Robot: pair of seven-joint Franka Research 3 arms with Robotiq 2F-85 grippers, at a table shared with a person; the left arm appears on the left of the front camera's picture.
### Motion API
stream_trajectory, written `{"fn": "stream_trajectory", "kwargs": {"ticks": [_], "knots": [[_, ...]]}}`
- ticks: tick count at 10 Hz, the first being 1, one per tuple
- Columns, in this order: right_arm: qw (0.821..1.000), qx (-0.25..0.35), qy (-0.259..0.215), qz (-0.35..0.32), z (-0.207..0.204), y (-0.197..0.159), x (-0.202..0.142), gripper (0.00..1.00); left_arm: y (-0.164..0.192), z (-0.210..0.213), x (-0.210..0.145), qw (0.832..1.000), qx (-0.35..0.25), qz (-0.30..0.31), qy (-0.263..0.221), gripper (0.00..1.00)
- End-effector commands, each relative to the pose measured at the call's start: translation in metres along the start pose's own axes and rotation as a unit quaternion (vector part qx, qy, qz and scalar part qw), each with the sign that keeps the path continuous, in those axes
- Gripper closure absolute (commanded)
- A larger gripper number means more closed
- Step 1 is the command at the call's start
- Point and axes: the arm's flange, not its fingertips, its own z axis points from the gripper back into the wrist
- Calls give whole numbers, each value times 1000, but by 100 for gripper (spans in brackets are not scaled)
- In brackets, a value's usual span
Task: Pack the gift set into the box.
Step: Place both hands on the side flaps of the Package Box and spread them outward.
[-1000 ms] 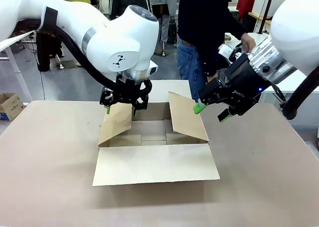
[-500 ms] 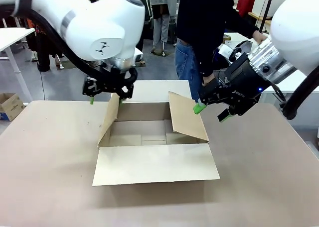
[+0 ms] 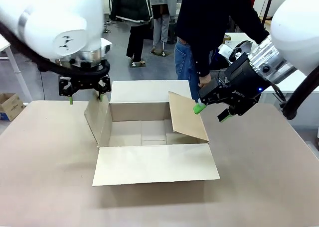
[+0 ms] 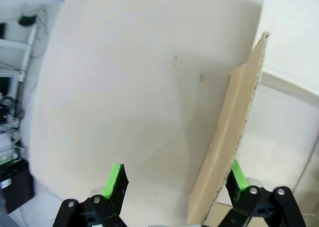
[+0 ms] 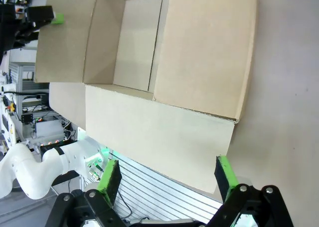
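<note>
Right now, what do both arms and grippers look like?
Both are white rounded shells with black cables. The left arm carries a black logo; the right arm has a ribbed silver wrist. The left gripper and right gripper are black, two-fingered, with green pads.

The brown carton of corrugated cardboard (image 3: 154,162) looks matt and dry, like plain paper without print or gloss. On its left flap (image 4: 227,147), in my left wrist view, the cut edge is rough and shows the layers of the board. The beige table top (image 3: 45,177) is also matt and smooth, with a few small dark specks. My left gripper (image 3: 84,98) and my right gripper (image 3: 210,113) are of black plastic, slightly shiny, with bright green pads (image 4: 114,177) that have no shine. The white shells (image 3: 55,23) of my left arm are smooth, glossy plastic. At my right wrist a ribbed ring (image 3: 266,55) looks like bare silver metal.
</note>
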Motion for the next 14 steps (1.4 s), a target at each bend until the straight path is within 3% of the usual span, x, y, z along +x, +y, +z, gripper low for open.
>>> {"fn": "stream_trajectory", "kwargs": {"ticks": [1, 5, 6, 10, 11, 12, 13, 14], "knots": [[1000, 0, -1, 2, 0, 4, 3, 0, 45, -18, 0, 996, -78, 1, 35, 0], [1000, 0, -1, 2, 0, 4, 3, 0, 117, -76, 26, 971, -224, 1, 79, 0], [1000, 0, -1, 2, 0, 4, 3, 0, 82, -50, 20, 989, -142, 7, 46, 0], [1000, 0, 0, 0, 0, 0, 0, 0, 82, -50, 20, 989, -142, 7, 46, 0], [994, -99, 15, -35, -22, 49, 24, 0, 82, -50, 20, 989, -142, 7, 46, 0], [985, -169, 13, -16, -53, 108, 51, 0, 82, -50, 20, 989, -142, 7, 46, 0], [963, -259, -11, -67, -95, 153, 76, 0, 82, -50, 20, 989, -142, 7, 46, 0], [952, -297, -4, -69, -131, 171, 90, 0, 82, -50, 20, 989, -142, 7, 46, 0]]}}
